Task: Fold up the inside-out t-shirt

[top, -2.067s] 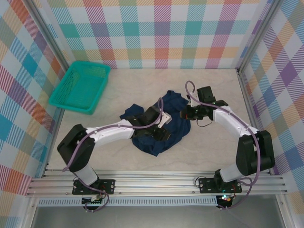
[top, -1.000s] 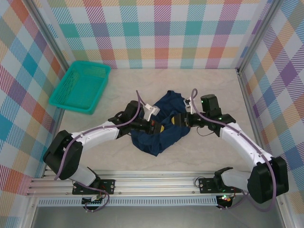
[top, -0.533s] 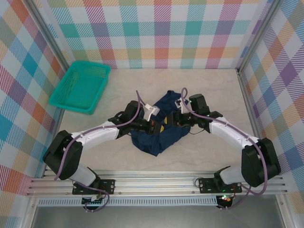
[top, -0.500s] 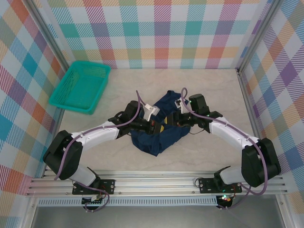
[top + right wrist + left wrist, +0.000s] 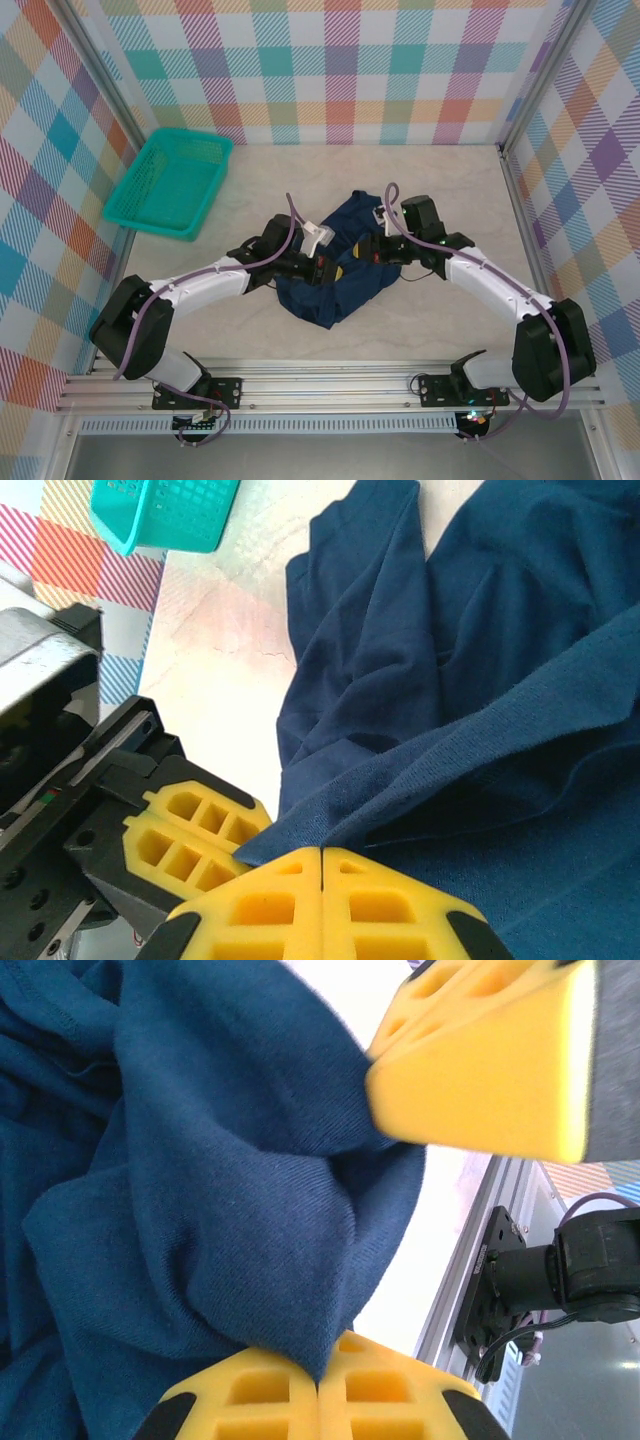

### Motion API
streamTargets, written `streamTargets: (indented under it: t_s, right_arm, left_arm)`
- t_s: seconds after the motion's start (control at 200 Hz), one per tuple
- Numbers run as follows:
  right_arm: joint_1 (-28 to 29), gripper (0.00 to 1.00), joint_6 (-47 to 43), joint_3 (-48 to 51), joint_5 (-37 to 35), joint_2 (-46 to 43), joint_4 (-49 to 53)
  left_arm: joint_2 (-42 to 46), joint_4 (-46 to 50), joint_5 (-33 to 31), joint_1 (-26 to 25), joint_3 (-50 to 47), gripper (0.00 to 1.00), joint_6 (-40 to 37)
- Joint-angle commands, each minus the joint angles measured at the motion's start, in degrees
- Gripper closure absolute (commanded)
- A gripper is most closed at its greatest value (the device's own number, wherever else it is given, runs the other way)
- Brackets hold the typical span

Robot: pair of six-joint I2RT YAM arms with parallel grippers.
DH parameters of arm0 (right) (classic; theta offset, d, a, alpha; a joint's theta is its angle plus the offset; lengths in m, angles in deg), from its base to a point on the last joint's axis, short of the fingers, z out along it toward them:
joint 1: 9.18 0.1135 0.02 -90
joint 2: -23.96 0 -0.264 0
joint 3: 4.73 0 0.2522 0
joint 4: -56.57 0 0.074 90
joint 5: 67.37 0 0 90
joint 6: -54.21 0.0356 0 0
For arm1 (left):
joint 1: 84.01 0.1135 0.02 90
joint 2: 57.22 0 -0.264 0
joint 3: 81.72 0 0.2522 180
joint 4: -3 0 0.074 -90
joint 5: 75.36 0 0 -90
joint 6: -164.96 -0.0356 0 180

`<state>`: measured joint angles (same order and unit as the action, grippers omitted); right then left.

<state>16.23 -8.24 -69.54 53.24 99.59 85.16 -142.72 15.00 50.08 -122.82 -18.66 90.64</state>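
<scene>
1. Lying crumpled at the middle of the worktop (image 5: pixel 450 200), the inside-out t-shirt (image 5: pixel 340 300) sits well apart from the teal basket (image 5: pixel 170 185).
2. The left tool (image 5: pixel 318 1395) is clamped on a cloth fold.
3. The right tool (image 5: pixel 321 875) pinches another fold, fingers together.

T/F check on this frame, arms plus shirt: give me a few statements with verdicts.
1. The dark navy blue soft-cloth t-shirt lies crumpled on the table. True.
2. The shirt sits inside the teal mesh plastic basket. False: the basket stands apart at the far left, with no cloth in it.
3. The left arm's fingers are shut on a pinch of the shirt's cloth. True.
4. The right arm's fingers stand wide open, off the cloth. False: they are shut on a fold of the shirt.
5. The two arms' fingers are at opposite sides of the table. False: they are close together over the shirt.
</scene>
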Motion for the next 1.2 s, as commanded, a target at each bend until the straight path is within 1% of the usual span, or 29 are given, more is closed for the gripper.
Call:
streamTargets:
  t_s: [0.0, 0.135, 0.22, 0.285, 0.425, 0.55, 0.62, 0.71, 0.845, 0.9, 0.96, 1.03, 1.07, 1.145, 1.195]
  right_arm:
    - [-0.6, 1.0, -2.21, -2.52, 0.03, -2.03, 2.46]
    - [-1.27, 1.0, -3.49, -3.56, 1.93, -2.6, 4.36]
    - [-1.8, 1.0, -4.64, -4.46, 2.98, -2.49, 6.17]
    - [-2.19, 1.0, -5.05, -5.09, 3.88, -2.35, 7.09]
    - [-2.39, 1.0, -3.42, -5.61, 6.2, -1.84, 5.16]
    - [-2.37, 1.0, -0.74, -5.82, 9.29, -0.46, 2.37]
    - [-2.39, 1.0, 0.15, -6.31, 9.71, 0.23, 1.89]
    - [-2.38, 1.0, -0.19, -7.51, 9.56, 1.09, 3.1]
    - [-2.38, 1.0, -1.2, -9.37, 9.75, 1.48, 5.61]
    - [-2.38, 1.0, -1.85, -10.41, 9.94, 1.32, 7.37]
    - [-2.55, 1.0, -2.36, -11.24, 10.34, 1.05, 8.71]
    - [-2.89, 1.0, -2.26, -11.55, 11.43, 0.82, 9.23]
    - [-3.06, 1.0, -2.11, -11.62, 12.17, 0.57, 9.4]
    - [-3.34, 1.0, -1.94, -11.62, 13.1, 0.25, 9.67]
    - [-3.49, 1.0, -2.14, -11.75, 13.22, 0.01, 10.19]
  left_arm:
    - [2.07, 1.7, -1.04, 0.29, -1.24, 0.94, -2.12]
    - [2.43, 3.45, -3.52, 0.22, -1.38, 0.92, -3.54]
    - [2.51, 4.79, -6.33, 0.23, -1.03, 0.89, -4.08]
    - [2.35, 5.72, -7.81, 0.3, -0.7, 0.86, -4.62]
    - [2.32, 7.73, -9.91, 0.15, 0.01, 0.73, -5.91]
    - [4.24, 8.11, -10.9, -0.14, 0.13, 0.68, -5.69]
    - [6.37, 8.13, -10.67, -1.12, 0.25, 0.66, -5.36]
    - [8.71, 6.43, -9.3, -3.67, 0.23, 0.64, -4.43]
    - [7.4, 3.93, -10.92, -6.78, 1.57, 0.6, -2.33]
    - [6.17, 3.69, -13.26, -7.45, 2.48, 0.58, -2.11]
    - [4.49, 4.13, -18.56, -7.8, 3.95, 0.56, -1.81]
    - [1.98, 4.33, -23.29, -7.78, 5.53, 0.54, -2.17]
    - [0.58, 3.62, -24.61, -7.83, 6.08, 0.54, -2.41]
    - [-1.84, 1.85, -24.2, -7.78, 7.43, 0.56, -2.8]
    - [-3.12, 1.54, -23.53, -7.79, 8.26, 0.63, -3.15]
